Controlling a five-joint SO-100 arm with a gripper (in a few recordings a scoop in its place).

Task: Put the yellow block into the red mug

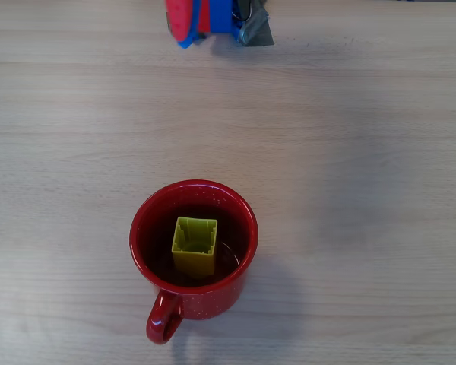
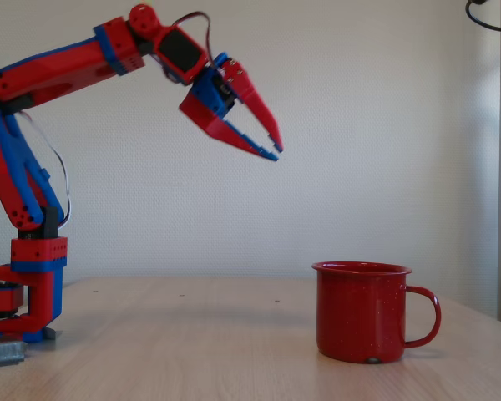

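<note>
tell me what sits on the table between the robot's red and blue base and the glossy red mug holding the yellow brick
Nothing: in the fixed view, bare wooden table runs from the robot base to the red mug. The overhead view shows likewise.

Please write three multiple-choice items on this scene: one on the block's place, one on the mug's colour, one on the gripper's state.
1. Where is the block?
A. On the table beside the mug
B. Inside the mug
C. Between the gripper's fingers

2. What colour is the mug?
A. Red
B. Green
C. White

3. How is the gripper?
A. Shut on the block
B. Resting on the table
C. Raised and holding nothing

Answers:
1 B, the overhead view shows the block within the mug's rim.
2 A, both views show it red.
3 C, the fixed view shows it high above the table, nothing between its fingers.
</note>
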